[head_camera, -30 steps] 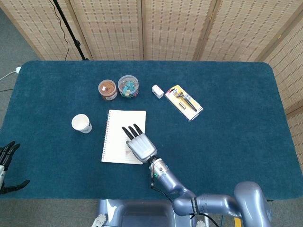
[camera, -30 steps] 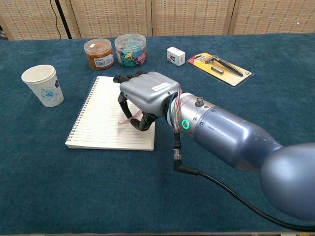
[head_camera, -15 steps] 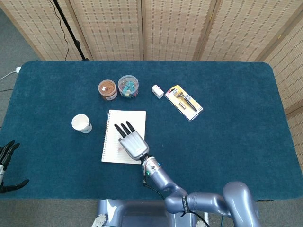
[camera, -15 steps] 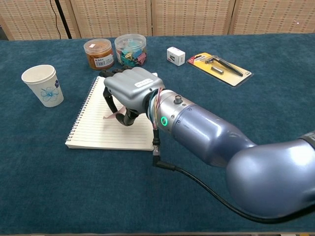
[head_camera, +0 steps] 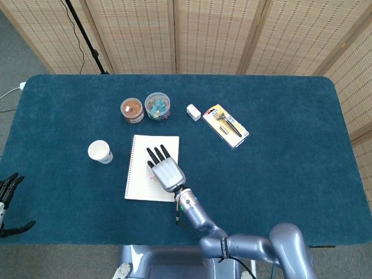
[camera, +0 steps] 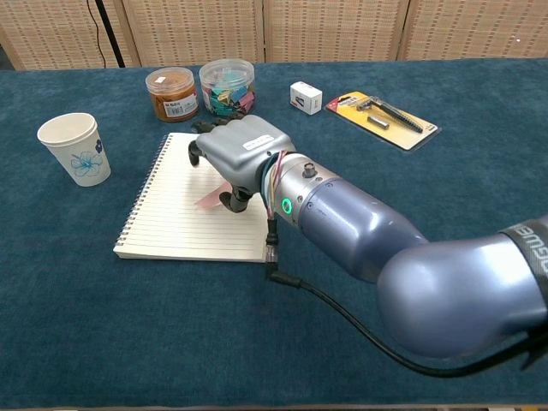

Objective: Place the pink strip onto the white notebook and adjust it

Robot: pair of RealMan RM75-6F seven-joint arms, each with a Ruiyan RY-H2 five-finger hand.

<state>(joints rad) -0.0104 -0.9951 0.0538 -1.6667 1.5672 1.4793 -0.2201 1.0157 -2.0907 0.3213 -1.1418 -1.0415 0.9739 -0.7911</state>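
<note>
The white spiral notebook (head_camera: 139,174) (camera: 163,214) lies left of the table's middle. My right hand (head_camera: 165,170) (camera: 246,152) hovers low over its right half, dark fingers stretched toward the far edge. Under the palm the pink strip (camera: 210,199) lies nearly flat on the lined page, and the thumb and fingers are open, letting go of its right end. In the head view only a faint pink trace of the strip (head_camera: 153,178) shows beside the hand. My left hand (head_camera: 8,204) hangs off the table's front left corner, fingers apart and holding nothing.
A paper cup (head_camera: 100,152) (camera: 73,148) stands left of the notebook. Behind the notebook are an orange-lidded jar (camera: 172,92) and a jar of clips (camera: 227,86). A white eraser box (camera: 306,97) and a packaged razor (camera: 383,115) lie at the back right.
My right hand swung left across the notebook with the strip, then came back a little to the right and farther up the page. The strip has sunk closer to the paper.
</note>
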